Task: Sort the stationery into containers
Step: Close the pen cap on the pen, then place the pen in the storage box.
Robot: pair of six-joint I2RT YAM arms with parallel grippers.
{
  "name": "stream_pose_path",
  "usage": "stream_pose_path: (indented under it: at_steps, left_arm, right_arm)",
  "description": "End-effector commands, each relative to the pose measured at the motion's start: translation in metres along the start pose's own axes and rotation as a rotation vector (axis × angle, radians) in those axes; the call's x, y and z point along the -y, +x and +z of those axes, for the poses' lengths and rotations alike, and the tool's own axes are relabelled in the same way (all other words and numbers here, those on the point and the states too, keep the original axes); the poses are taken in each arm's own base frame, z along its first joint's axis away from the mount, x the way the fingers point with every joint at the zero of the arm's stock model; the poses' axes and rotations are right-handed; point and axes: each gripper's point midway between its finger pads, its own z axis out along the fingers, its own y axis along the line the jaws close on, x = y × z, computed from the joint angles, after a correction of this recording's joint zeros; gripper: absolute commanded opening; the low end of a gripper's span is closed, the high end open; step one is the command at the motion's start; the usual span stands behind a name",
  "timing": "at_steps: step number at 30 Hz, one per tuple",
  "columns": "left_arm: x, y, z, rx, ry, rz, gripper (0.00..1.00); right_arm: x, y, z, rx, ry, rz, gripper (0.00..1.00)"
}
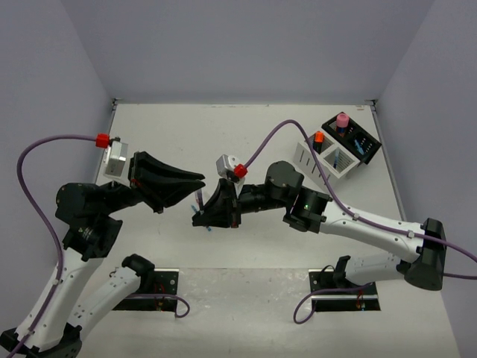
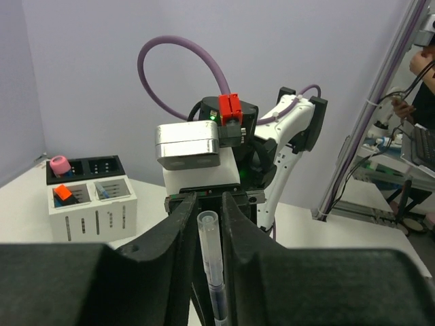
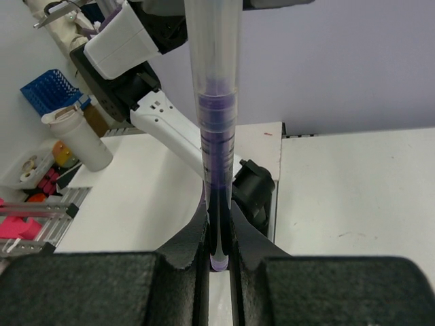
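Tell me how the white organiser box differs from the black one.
The white box holds an orange-capped item, while the black box holds a pink cylinder. The black box stands farther back, behind the white box. Both are small, rectangular and open-topped.

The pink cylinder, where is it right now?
In the top view, the pink cylinder stands in the black box at the far right, just behind the white box.
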Motion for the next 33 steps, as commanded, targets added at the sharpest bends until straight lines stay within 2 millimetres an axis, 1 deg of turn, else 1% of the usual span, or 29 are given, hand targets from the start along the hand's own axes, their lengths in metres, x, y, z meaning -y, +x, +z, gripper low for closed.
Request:
stream_pose_path:
  at_steps: [1,4,5,6,9,11,13,15,16,17,18,19,20,22,23,25,27,28,30,31,33]
  left_arm:
    - [0.002,0.004,0.002,-0.004,0.036,-0.015,0.17]
    - [-0.001,0.009,0.001,-0.010,0.028,-0.026,0.10]
    - [-0.002,0.011,0.001,-0.013,0.025,-0.031,0.04]
    - [-0.003,0.013,0.001,-0.015,0.023,-0.034,0.00]
    - [-0.007,0.019,0.000,-0.021,0.007,-0.060,0.00]
    - [-0.012,0.024,-0.002,-0.022,-0.017,-0.085,0.00]
    - [-0.019,0.036,-0.005,-0.024,-0.046,-0.119,0.00]
    - [-0.022,0.045,-0.009,-0.025,-0.063,-0.140,0.00]
    - [-0.027,0.055,-0.011,-0.037,-0.075,-0.160,0.00]
    - [-0.026,0.058,-0.014,-0.033,-0.080,-0.166,0.00]
    - [-0.031,0.069,-0.017,-0.037,-0.098,-0.200,0.00]
    - [-0.032,0.074,-0.019,-0.035,-0.103,-0.217,0.00]
    - [-0.029,0.074,-0.021,-0.020,-0.094,-0.213,0.00]
    - [-0.029,0.078,-0.024,-0.016,-0.095,-0.229,0.00]
    - [-0.029,0.080,-0.024,-0.019,-0.095,-0.231,0.00]
    - [-0.027,0.074,-0.025,-0.010,-0.095,-0.211,0.00]
    - [-0.017,0.054,-0.021,-0.005,-0.080,-0.156,0.00]
    - [-0.017,0.053,-0.019,-0.028,-0.077,-0.150,0.00]
    - [-0.007,0.039,-0.014,-0.043,-0.041,-0.127,0.00]
    - [-0.006,0.035,-0.012,-0.049,-0.030,-0.122,0.00]
    - [0.001,0.022,-0.007,-0.043,-0.003,-0.099,0.00]
  right_arm:
    - [-0.015,-0.028,-0.003,0.051,-0.034,-0.062,0.00]
    - [-0.016,-0.032,-0.004,0.061,-0.028,-0.071,0.00]
    - [-0.016,-0.035,-0.005,0.069,-0.023,-0.075,0.00]
    - [-0.017,-0.038,-0.005,0.076,-0.023,-0.079,0.00]
    - [-0.014,-0.052,-0.007,0.113,0.017,-0.087,0.00]
    - [-0.010,-0.066,-0.010,0.159,0.060,-0.095,0.00]
    - [-0.002,-0.091,-0.017,0.245,0.141,-0.113,0.00]
    - [0.000,-0.115,-0.025,0.312,0.195,-0.131,0.00]
    - [0.003,-0.132,-0.030,0.353,0.228,-0.141,0.00]
    - [0.004,-0.140,-0.033,0.369,0.240,-0.144,0.00]
    - [0.009,-0.144,-0.033,0.373,0.256,-0.142,0.00]
    - [0.011,-0.149,-0.033,0.379,0.265,-0.143,0.00]
    - [0.009,-0.161,-0.034,0.399,0.269,-0.152,0.00]
    - [0.013,-0.167,-0.031,0.403,0.285,-0.154,0.00]
    - [0.016,-0.167,-0.028,0.399,0.287,-0.154,0.00]
    - [0.020,-0.155,-0.022,0.376,0.274,-0.154,0.00]
    - [0.021,-0.130,-0.011,0.315,0.222,-0.144,0.00]
    - [0.022,-0.114,-0.005,0.276,0.192,-0.129,0.00]
    - [0.024,-0.091,0.003,0.226,0.161,-0.100,0.00]
    - [0.027,-0.078,0.007,0.202,0.157,-0.085,0.00]
    - [0.030,-0.061,0.012,0.180,0.138,-0.057,0.00]
